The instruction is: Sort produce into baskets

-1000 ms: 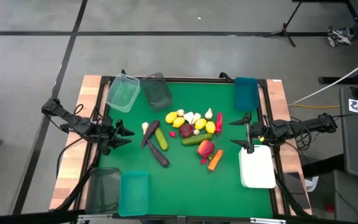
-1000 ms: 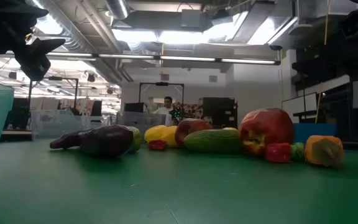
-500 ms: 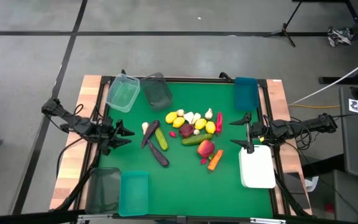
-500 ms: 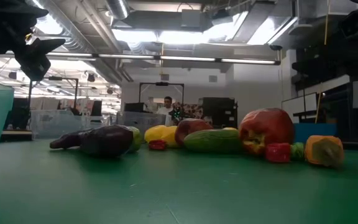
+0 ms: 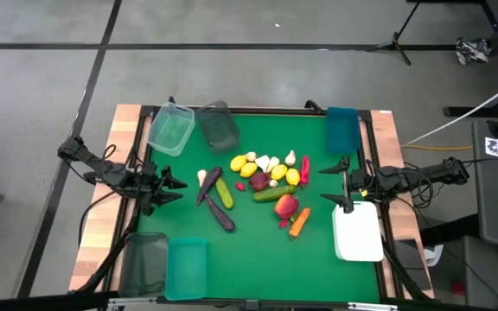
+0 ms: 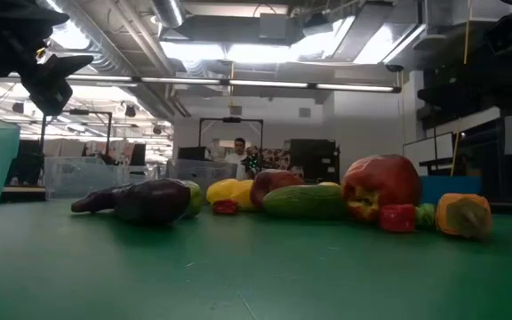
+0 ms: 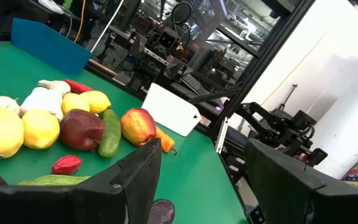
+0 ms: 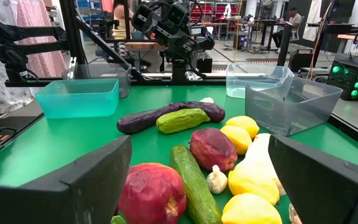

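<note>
The produce lies in a loose heap on the green table's middle (image 5: 266, 186): yellow lemons (image 5: 242, 164), white garlic (image 5: 266, 161), green cucumbers (image 5: 224, 193), dark purple eggplants (image 5: 219, 214), a red round fruit (image 5: 285, 206), a red pepper (image 5: 304, 168), an orange carrot (image 5: 300, 223). My left gripper (image 5: 176, 184) is open and empty at the table's left side, above the table. My right gripper (image 5: 334, 182) is open and empty at the right side, pointing at the heap.
A clear tub (image 5: 170, 130) and a smoky grey tub (image 5: 218, 126) stand at the far left, a blue tub (image 5: 341, 129) at the far right. A grey tub (image 5: 144, 262) and a teal tub (image 5: 187, 267) stand near left. A flat white tray (image 5: 357, 231) lies near right.
</note>
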Robot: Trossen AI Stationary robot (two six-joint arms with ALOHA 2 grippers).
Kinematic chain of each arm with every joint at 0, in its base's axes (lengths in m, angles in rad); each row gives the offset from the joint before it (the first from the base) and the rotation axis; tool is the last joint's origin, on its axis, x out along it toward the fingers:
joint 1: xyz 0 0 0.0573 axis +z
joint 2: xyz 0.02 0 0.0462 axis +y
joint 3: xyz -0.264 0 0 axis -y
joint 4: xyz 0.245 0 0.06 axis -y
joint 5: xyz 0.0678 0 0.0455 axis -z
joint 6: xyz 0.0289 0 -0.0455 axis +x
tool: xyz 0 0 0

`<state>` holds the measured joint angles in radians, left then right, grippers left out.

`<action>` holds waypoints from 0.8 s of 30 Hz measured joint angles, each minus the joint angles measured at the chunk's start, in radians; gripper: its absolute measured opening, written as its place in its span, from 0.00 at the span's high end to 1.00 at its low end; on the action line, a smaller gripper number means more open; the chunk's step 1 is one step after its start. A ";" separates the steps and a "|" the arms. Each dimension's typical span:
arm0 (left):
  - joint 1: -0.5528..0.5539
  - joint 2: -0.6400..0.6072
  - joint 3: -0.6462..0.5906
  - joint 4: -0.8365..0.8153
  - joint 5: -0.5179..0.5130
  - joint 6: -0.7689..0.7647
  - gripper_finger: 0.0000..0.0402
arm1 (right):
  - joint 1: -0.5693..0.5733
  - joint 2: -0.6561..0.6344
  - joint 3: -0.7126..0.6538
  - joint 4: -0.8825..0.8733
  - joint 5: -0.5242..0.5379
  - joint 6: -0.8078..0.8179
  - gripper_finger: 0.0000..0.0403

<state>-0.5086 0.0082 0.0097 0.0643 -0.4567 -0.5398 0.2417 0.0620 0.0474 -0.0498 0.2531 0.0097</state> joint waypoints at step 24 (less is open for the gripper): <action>0.014 0.000 0.000 0.007 -0.191 0.048 0.44 | 0.000 0.000 -0.007 0.067 -0.022 0.183 0.07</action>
<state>-0.4950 0.0082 0.0097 0.0709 -0.6479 -0.4915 0.2417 0.0616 0.0406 0.0174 0.2309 0.1930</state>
